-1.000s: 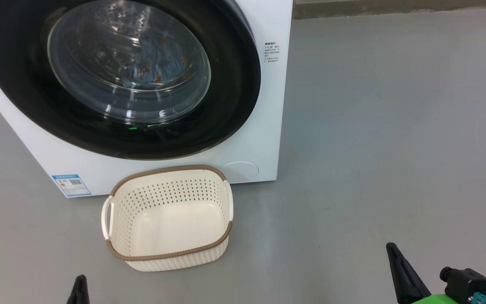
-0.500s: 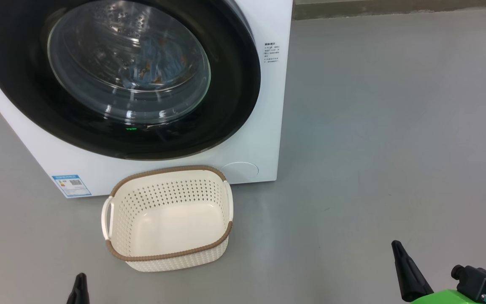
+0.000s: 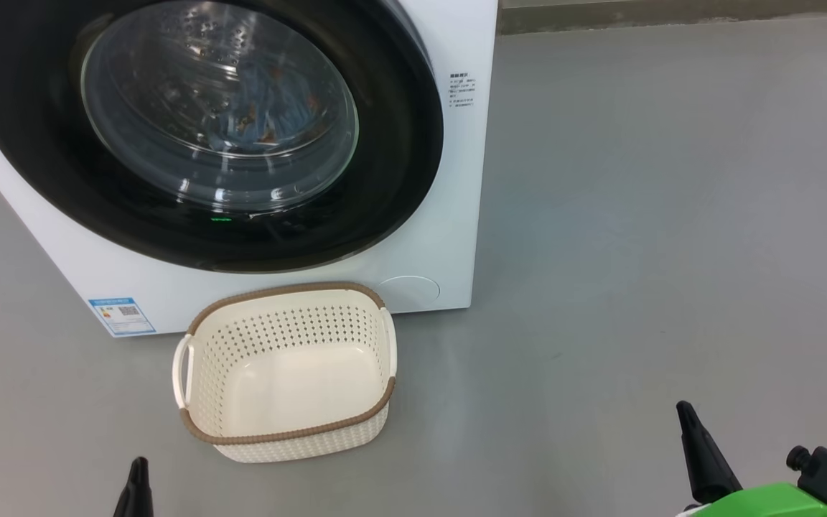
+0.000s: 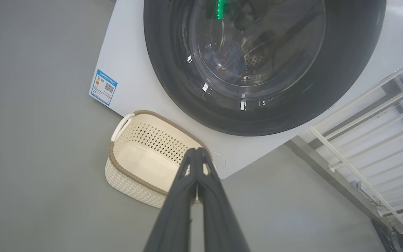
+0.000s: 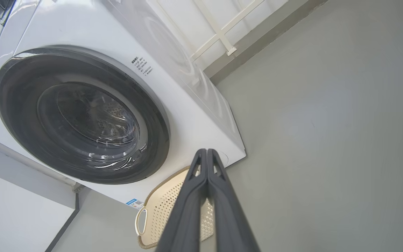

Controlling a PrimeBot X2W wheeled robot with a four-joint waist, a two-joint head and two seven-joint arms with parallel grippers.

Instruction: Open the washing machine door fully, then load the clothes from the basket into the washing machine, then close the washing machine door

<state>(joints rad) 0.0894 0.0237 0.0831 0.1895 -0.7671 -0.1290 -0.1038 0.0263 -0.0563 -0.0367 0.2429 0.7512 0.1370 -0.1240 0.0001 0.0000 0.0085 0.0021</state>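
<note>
Left fingers: we are holding them pressed together, pinching nothing, low at our left and pointing toward the basket.
Right fingers: we are holding these pressed together too, empty, low at our right over bare floor.
Basket: it is sitting on the floor ahead of us, just in front of the washing machine. Its long axis is running across us, handle to handle. It is lying near the left fingers and well apart from the right, and it is empty.
Washing machine door: it is lying flush against the white front, up and ahead of the basket, and we are reading it as closed.
Clothes: blue cloth with orange marks is showing through the glass, inside the drum.
Step in hand: we are judging loading and closing done, with no grasp pending.
Floor: grey, smooth and bare around us.
Room: a white railing is running along the wall beside the machine.
</note>
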